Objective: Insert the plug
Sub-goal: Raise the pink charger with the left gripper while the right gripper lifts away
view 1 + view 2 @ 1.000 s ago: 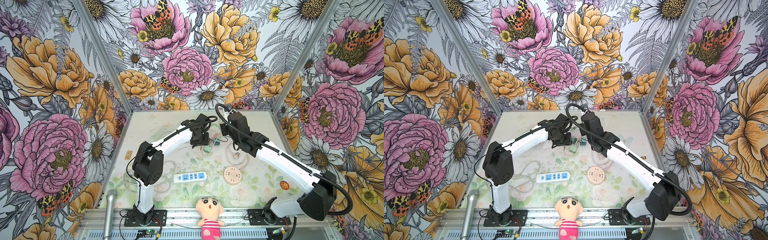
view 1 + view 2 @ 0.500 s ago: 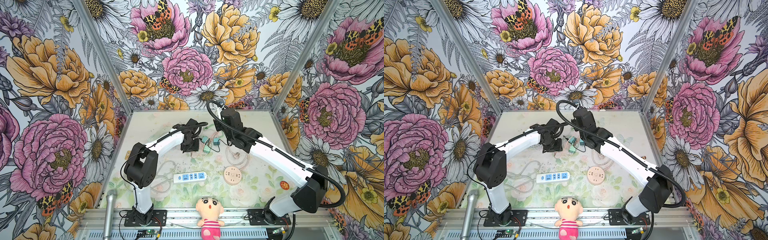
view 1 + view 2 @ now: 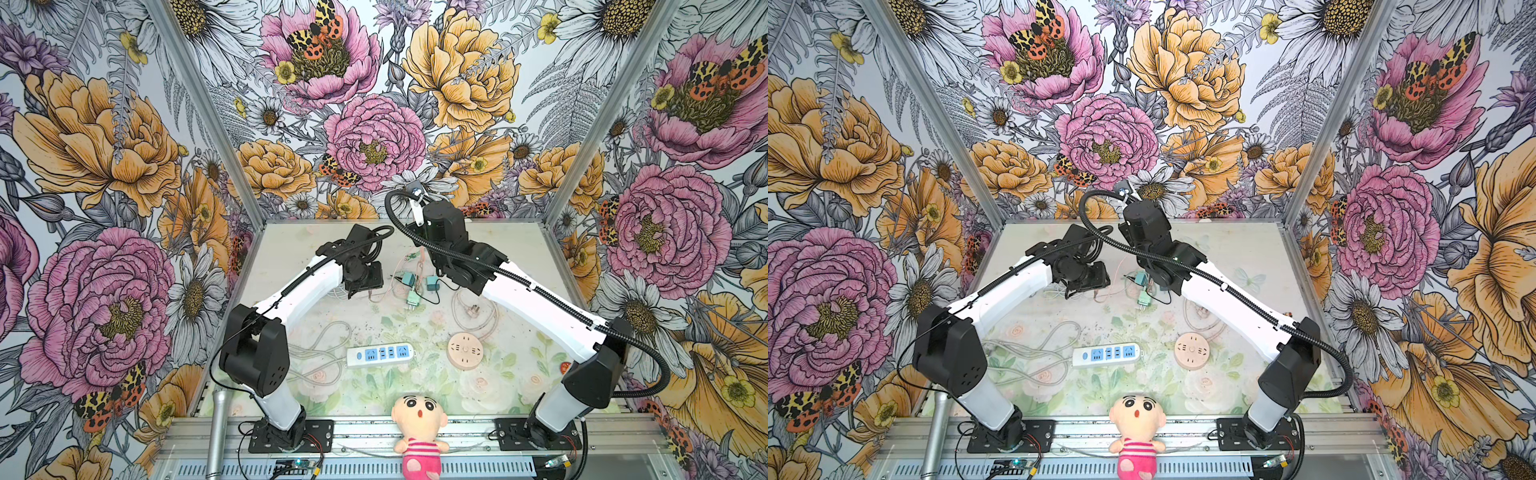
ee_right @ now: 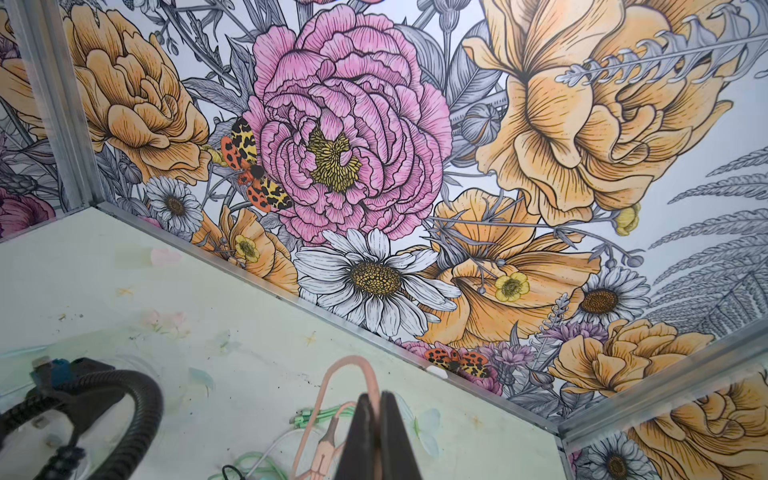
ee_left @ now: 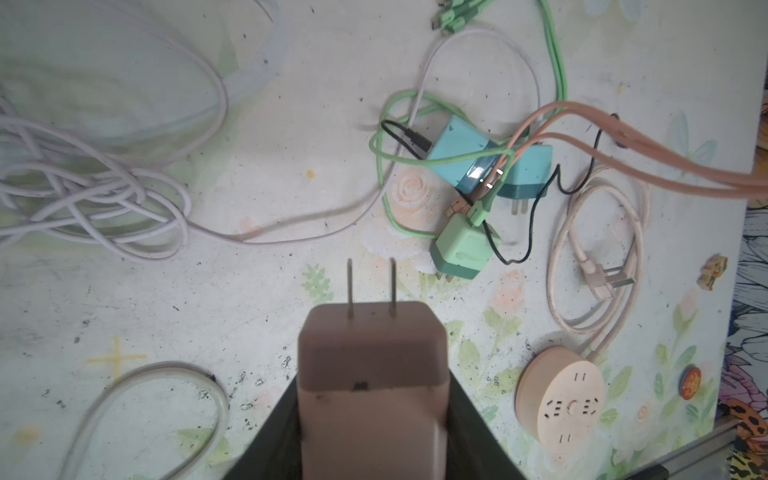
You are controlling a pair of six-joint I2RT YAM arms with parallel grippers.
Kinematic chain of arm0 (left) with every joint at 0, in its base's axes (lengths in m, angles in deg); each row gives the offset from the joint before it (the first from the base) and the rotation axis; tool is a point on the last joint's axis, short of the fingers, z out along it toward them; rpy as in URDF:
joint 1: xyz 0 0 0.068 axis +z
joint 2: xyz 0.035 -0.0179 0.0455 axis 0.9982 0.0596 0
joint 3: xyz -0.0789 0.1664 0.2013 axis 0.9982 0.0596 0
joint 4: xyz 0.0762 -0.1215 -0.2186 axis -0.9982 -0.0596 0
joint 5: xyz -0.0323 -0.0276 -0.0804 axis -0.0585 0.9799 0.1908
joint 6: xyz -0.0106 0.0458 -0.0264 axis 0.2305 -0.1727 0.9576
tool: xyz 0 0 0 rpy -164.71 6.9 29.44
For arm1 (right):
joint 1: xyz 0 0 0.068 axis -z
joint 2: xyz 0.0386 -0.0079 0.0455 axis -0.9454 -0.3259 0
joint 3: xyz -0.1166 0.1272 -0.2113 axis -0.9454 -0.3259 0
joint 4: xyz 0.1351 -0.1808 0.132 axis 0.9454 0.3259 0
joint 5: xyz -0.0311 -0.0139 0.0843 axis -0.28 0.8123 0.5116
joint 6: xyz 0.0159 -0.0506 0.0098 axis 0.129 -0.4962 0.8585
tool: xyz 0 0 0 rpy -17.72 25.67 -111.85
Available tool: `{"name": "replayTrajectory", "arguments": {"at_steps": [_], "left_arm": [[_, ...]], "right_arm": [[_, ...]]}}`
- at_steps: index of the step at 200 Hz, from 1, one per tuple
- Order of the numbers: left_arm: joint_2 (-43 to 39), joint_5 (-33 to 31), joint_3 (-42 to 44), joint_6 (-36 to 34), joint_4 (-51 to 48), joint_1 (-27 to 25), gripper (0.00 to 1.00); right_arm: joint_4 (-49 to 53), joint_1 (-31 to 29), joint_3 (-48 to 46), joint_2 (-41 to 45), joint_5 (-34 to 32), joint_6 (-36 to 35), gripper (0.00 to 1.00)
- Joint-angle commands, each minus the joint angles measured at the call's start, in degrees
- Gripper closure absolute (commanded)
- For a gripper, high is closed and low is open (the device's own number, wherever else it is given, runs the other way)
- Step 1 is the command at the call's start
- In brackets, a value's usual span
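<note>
The plug (image 5: 372, 353) is a pale pink block with two flat prongs pointing out ahead. My left gripper (image 5: 372, 395) is shut on it, dark fingers (image 5: 465, 419) on both sides, above the table. In both top views the left gripper (image 3: 365, 277) (image 3: 1087, 277) hovers at the far middle, hiding the plug. My right gripper (image 4: 376, 401) is shut on a salmon-pink cable (image 4: 332, 374) and points at the back wall. That cable (image 5: 665, 166) rises off the table. A white power strip (image 3: 380, 354) (image 3: 1106, 354) and a round pink socket (image 3: 465, 350) (image 5: 561, 399) lie nearer the front.
A green adapter (image 5: 459, 251) and two teal adapters (image 5: 461, 153) lie tangled in green, black and pink cords. A white cable heap (image 5: 83, 187) is beside them. A three-pin plug (image 5: 598, 282) rests on its coiled cord. A doll (image 3: 419, 424) sits at the front rail.
My left gripper has carried the plug to the left and a little toward the front. The right arm's wrist has moved left and toward the back wall, still holding the pink cable.
</note>
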Motion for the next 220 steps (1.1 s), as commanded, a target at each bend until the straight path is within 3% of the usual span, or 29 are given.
{"name": "replayTrajectory", "arguments": {"at_steps": [1,61,173,220], "left_arm": [[-1.85,0.78,1.02,0.71,2.24,1.34,0.57],[-4.55,2.35,3.44,2.22,6.05,3.63,0.58],[-13.35,4.36,13.28,3.26,10.87,17.25,0.58],[-12.61,6.52,15.62,2.89,13.36,20.37,0.58]], "right_arm": [[-3.33,-1.21,6.12,-1.79,-2.78,-4.02,1.00],[-5.76,-3.48,18.16,-7.32,-2.83,-8.61,1.00],[-10.03,-5.59,24.02,-21.54,7.68,-1.12,1.00],[-9.98,-6.92,28.78,-24.53,6.31,-3.15,1.00]]}}
